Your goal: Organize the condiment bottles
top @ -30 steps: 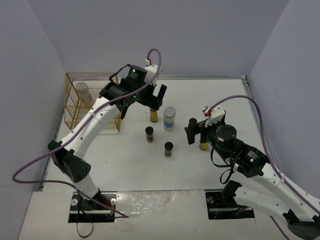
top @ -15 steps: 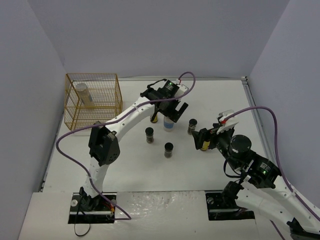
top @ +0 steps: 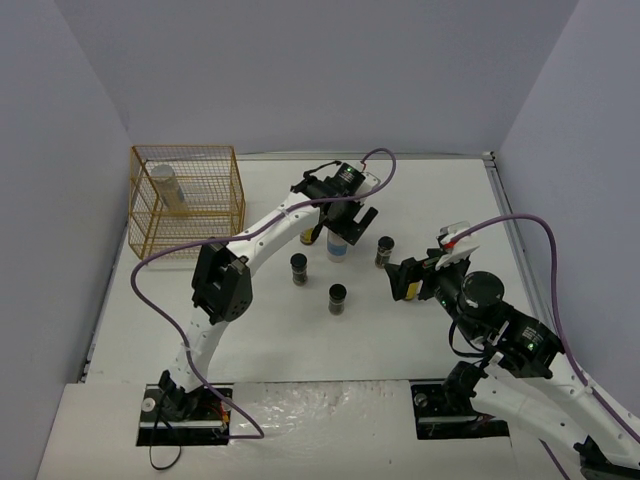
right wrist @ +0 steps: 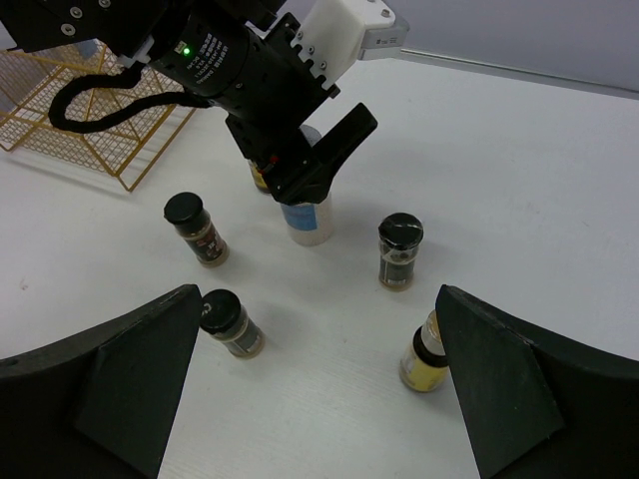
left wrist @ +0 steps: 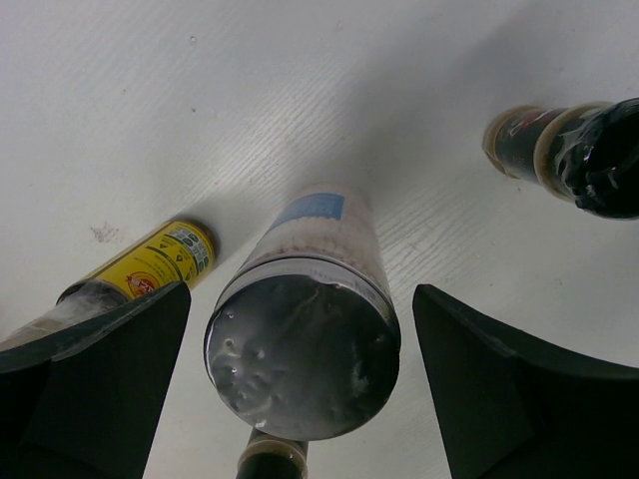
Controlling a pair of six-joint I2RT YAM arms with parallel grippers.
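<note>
A pale jar with a silver lid and blue label (left wrist: 310, 249) stands upright between the fingers of my left gripper (left wrist: 300, 349), which is open with a gap on each side. From above, the left gripper (top: 340, 228) hangs over this jar (top: 338, 250). A slim yellow bottle (left wrist: 150, 264) stands just left of it. Three short dark black-lidded jars (right wrist: 198, 230) (right wrist: 232, 322) (right wrist: 400, 249) stand around it. My right gripper (right wrist: 319, 379) is open and holds nothing; a second yellow bottle (right wrist: 424, 354) stands just inside its right finger.
A gold wire basket (top: 185, 205) stands at the far left with another pale jar (top: 165, 185) inside it. Walls close the table at the back and on both sides. The right gripper (top: 410, 280) hovers right of the bottle group.
The left gripper swung right from the yellow bottle and came down around the pale jar. The right arm drew back a little to the right, fully uncovering the dark jar at the right.
</note>
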